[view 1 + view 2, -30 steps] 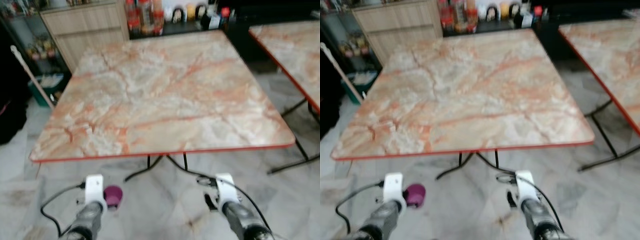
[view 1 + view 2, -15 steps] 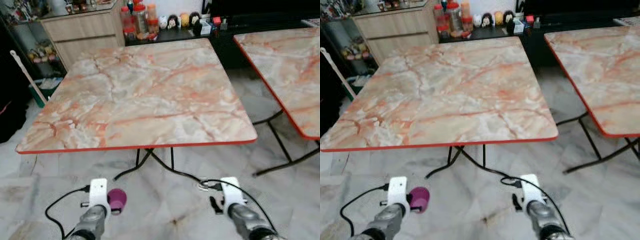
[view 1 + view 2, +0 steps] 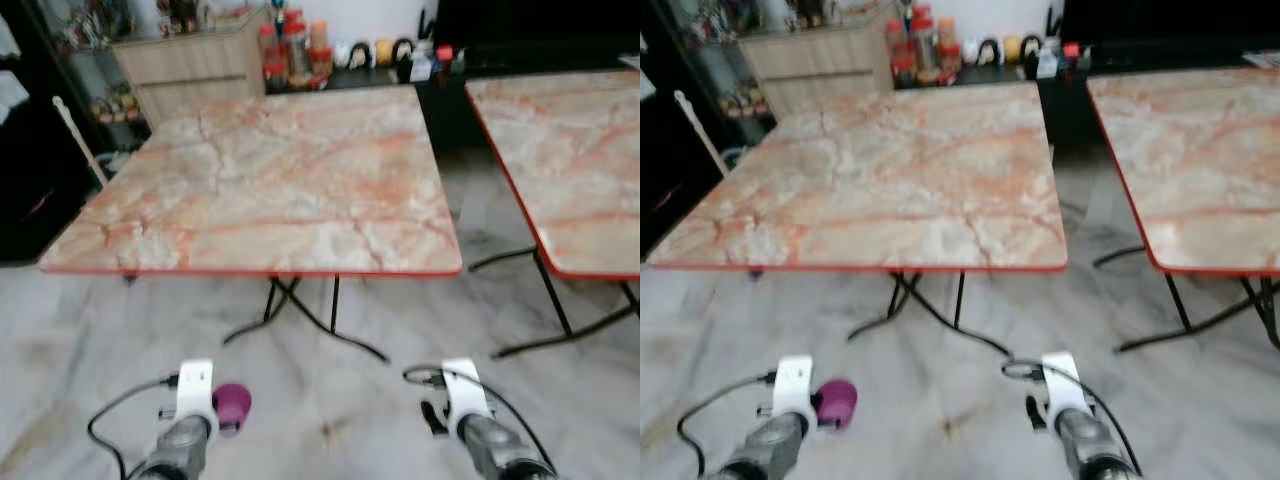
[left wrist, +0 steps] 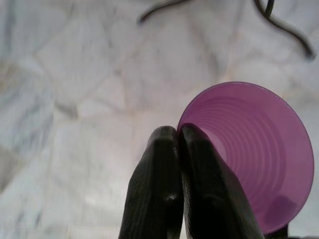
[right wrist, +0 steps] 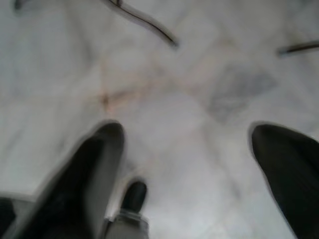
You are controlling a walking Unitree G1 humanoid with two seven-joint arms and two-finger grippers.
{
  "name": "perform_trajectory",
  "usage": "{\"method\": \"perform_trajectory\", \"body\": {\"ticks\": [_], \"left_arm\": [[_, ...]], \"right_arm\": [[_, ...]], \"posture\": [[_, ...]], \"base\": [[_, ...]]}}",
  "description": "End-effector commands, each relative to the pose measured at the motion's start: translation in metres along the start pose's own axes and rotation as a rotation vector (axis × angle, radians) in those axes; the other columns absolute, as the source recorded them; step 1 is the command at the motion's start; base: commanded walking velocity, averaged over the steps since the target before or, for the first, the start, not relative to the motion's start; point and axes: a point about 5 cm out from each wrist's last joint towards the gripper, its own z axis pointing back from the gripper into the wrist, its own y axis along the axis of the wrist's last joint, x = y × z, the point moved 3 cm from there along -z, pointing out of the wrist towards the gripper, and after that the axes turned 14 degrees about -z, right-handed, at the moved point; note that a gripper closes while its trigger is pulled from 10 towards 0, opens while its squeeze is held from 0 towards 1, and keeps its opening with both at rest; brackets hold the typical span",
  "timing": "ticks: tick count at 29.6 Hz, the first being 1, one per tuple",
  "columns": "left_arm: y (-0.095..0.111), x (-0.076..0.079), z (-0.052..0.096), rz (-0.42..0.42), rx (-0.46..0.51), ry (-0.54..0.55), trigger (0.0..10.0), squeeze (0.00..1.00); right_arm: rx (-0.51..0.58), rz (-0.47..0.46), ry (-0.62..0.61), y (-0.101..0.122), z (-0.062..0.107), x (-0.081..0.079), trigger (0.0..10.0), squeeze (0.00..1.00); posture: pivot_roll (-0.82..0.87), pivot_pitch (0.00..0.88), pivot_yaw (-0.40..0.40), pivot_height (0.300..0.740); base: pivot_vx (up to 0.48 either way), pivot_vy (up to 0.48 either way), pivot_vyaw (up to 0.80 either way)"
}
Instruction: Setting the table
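Note:
A purple plastic cup point(image 4: 254, 154) hangs from my left gripper point(image 4: 178, 134), whose two black fingers are pinched shut on its rim. The same cup point(image 3: 232, 404) sits low at the left, beside my left wrist, over the floor. My right gripper point(image 5: 187, 142) stands open with nothing between its fingers, above the marble floor. The orange-veined marble table point(image 3: 270, 185) with a red edge stands ahead of me, its top bare.
A second marble table point(image 3: 565, 160) stands to the right, with a gap of floor between the two. Black folding legs point(image 3: 300, 315) spread under the near table. A wooden cabinet point(image 3: 195, 65) and a dark shelf with jars point(image 3: 300, 55) line the back wall.
The camera has moved: the near table now looks farther off and more floor lies before it. The cup stays pinched in my left gripper and the right stays open.

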Motion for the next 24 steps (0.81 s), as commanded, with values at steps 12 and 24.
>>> {"method": "perform_trajectory", "body": {"ticks": [12,24], "left_arm": [[0.0067,0.0019,-0.0012,0.048,0.015,-0.016,10.0,0.0],[0.0085,0.0031,-0.0016,0.048,0.015,-0.023,10.0,0.0]], "right_arm": [[0.013,-0.005,0.006,0.0089,0.0,0.0019,10.0,0.0],[0.021,-0.008,0.003,0.0118,0.0001,0.0032,10.0,0.0]], "posture": [[-0.07,0.042,0.09,0.74],[-0.07,0.066,0.087,0.74]], "base": [[0.0,-0.087,0.0],[0.219,0.0,0.0]]}}
